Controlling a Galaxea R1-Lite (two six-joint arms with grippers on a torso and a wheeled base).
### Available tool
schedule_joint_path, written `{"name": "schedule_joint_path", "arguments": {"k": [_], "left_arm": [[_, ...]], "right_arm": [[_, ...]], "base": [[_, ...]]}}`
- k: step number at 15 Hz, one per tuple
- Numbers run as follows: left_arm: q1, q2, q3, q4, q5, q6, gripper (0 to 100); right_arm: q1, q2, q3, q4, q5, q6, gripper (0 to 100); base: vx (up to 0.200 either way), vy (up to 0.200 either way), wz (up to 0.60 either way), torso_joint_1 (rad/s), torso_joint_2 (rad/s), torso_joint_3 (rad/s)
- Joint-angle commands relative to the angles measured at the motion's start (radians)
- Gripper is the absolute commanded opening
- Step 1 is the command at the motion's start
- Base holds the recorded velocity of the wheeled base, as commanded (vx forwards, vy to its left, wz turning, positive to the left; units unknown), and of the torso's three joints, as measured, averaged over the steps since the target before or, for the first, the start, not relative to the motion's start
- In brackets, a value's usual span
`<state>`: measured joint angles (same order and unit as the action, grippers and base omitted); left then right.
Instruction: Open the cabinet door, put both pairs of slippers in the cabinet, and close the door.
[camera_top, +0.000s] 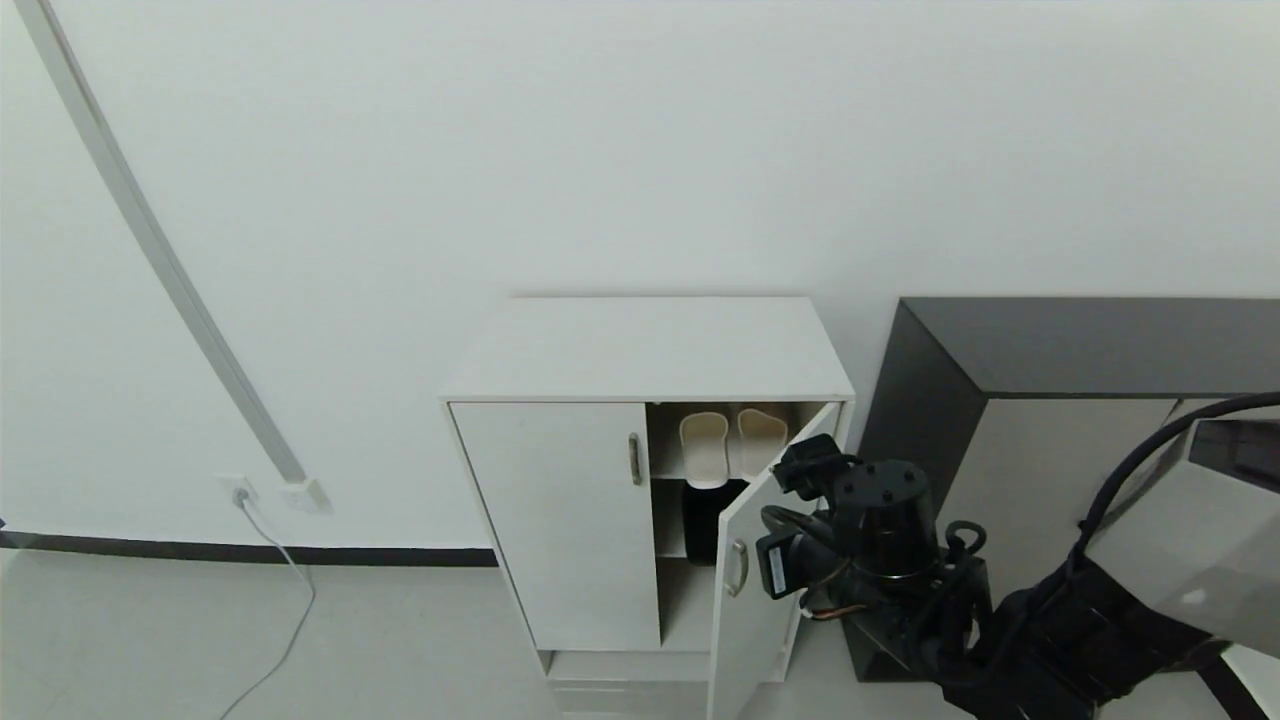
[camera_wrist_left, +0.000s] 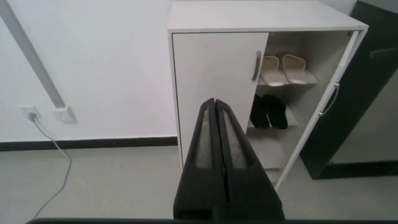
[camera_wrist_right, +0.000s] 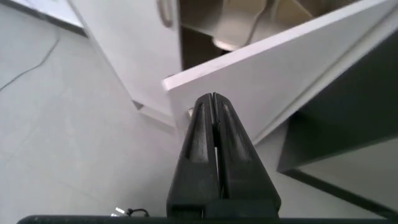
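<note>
Cabinet (camera_top: 650, 350): right door (camera_top: 750, 600) half open.
Beige slippers (camera_top: 705, 450): top shelf — black slippers (camera_top: 705, 520) on the shelf below.
Right hand (camera_wrist_right: 213, 98): pinched closed, empty, by door's outer face.
Left hand (camera_wrist_left: 216, 102): pinched closed, empty, facing cabinet.

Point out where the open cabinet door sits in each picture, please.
Head view: open door low centre, hinged on the cabinet's right side.
Left wrist view: open door nearly edge-on, across the shelves from the shut door.
Right wrist view: open door slanting just past the shut fingers.
Shared landmark: the shut door's handle.
</note>
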<state>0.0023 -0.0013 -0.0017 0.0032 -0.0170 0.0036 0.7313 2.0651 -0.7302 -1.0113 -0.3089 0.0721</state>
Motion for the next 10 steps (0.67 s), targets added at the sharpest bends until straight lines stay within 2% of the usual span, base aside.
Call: {"name": "schedule_joint_path", "arguments": {"k": [1,3,9,10], "left_arm": [[0.001,0.001,0.0,0.0,0.0,-0.001,0],[0.001,0.001,0.0,0.0,0.0,0.001,0],[0.001,0.001,0.0,0.0,0.002,-0.001,0],[0.001,0.001,0.0,0.0,0.002,-0.002,0]], "right_arm": [[-0.041,-0.046,0.101,-0.018,0.103,-0.071,0],[-0.066,-0.074,0.161,-0.015,0.206,-0.114,0],[-0.084,-0.057,0.198,-0.012,0.252,-0.161,0],[-0.092,-0.057,0.206,-0.01,0.258,-0.181,0]], "base": [[0.2,0.0,0.0,-0.002,0.01,0.002],[0.2,0.0,0.0,0.0,0.0,0.007],[0.2,0.0,0.0,0.002,0.0,0.002],[0.0,0.0,0.0,0.0,0.0,0.0]]}}
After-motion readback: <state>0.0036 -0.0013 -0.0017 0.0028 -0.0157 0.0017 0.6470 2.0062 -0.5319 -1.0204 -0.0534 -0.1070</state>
